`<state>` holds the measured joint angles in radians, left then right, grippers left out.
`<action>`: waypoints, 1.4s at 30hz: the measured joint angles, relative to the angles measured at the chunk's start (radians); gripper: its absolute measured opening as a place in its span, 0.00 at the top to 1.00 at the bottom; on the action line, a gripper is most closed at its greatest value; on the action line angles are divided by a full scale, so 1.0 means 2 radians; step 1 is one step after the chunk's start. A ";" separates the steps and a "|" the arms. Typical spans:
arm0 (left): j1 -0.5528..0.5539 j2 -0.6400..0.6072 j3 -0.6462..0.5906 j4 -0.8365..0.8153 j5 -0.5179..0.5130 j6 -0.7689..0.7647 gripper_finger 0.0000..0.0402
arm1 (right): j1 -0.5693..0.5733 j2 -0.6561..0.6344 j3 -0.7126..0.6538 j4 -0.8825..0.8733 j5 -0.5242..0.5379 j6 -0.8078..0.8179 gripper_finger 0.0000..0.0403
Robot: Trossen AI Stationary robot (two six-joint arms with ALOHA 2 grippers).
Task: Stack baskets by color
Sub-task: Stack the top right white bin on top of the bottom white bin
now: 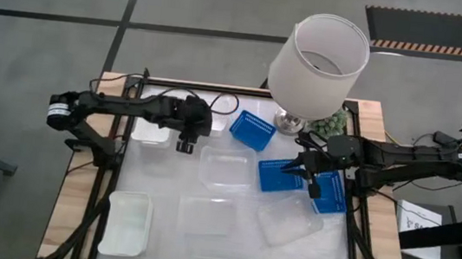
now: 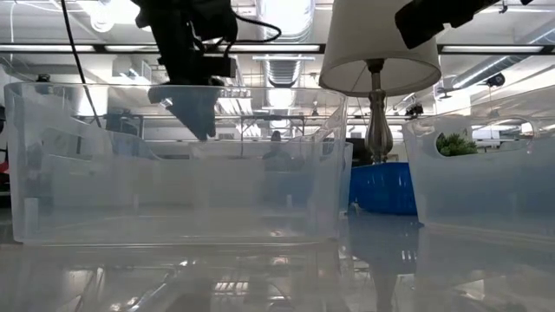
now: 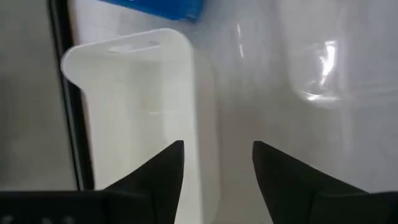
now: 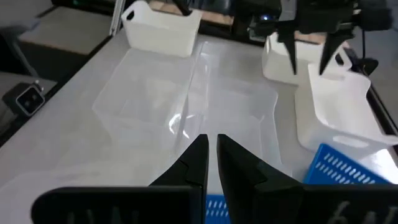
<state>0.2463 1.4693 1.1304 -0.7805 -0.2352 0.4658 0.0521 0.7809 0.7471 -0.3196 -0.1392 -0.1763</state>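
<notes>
My left gripper (image 1: 185,146) (image 3: 217,155) hangs open over a white basket (image 3: 130,112) (image 1: 219,126) that lies flat on the table at the far left. One finger stands over the basket's inside and the other over the bare table. A second white basket (image 1: 150,131) sits beside it, and a third (image 1: 127,222) at the near left. One blue basket (image 1: 253,129) lies at the far middle. Two more (image 1: 282,177) (image 1: 330,195) lie on the right, with my right gripper (image 1: 297,166) (image 4: 212,146) shut above them, nothing between its fingers.
Three clear baskets (image 1: 226,168) (image 1: 206,216) (image 1: 288,223) lie across the table's middle and near side. A lamp with a big white shade (image 1: 319,61) stands at the far edge, with a small green plant (image 1: 332,122) beside its foot.
</notes>
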 joint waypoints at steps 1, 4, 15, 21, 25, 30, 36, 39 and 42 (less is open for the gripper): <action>0.006 0.000 -0.005 0.004 0.000 0.005 0.56 | 0.000 -0.003 0.000 -0.001 0.000 0.000 0.93; 0.023 0.000 -0.024 0.037 0.021 0.007 0.56 | 0.000 -0.009 0.000 -0.011 0.000 0.000 0.93; 0.044 0.001 -0.106 0.178 0.051 0.010 0.56 | 0.000 -0.013 0.000 -0.022 0.000 -0.013 0.93; 0.044 0.001 -0.121 0.193 0.051 0.006 0.57 | 0.000 -0.013 0.000 -0.022 0.000 -0.018 0.93; 0.044 0.001 -0.130 0.199 0.050 0.006 0.65 | 0.000 -0.013 0.000 -0.022 0.000 -0.024 0.93; 0.044 0.001 -0.133 0.203 0.049 0.000 0.79 | 0.000 -0.013 0.000 -0.023 0.000 -0.028 0.93; 0.044 0.001 -0.133 0.203 0.049 -0.007 0.96 | 0.000 -0.013 0.000 -0.030 0.001 -0.030 0.93; 0.044 0.000 -0.133 0.203 0.051 -0.007 0.99 | 0.000 -0.013 -0.001 -0.034 0.001 -0.030 0.93; 0.044 0.000 -0.133 0.203 0.050 -0.007 1.00 | 0.000 -0.013 -0.001 -0.034 0.001 -0.030 0.93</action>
<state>0.3340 1.4700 0.8635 -0.3749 -0.1349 0.4511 0.0521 0.7555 0.7460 -0.3878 -0.1379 -0.2363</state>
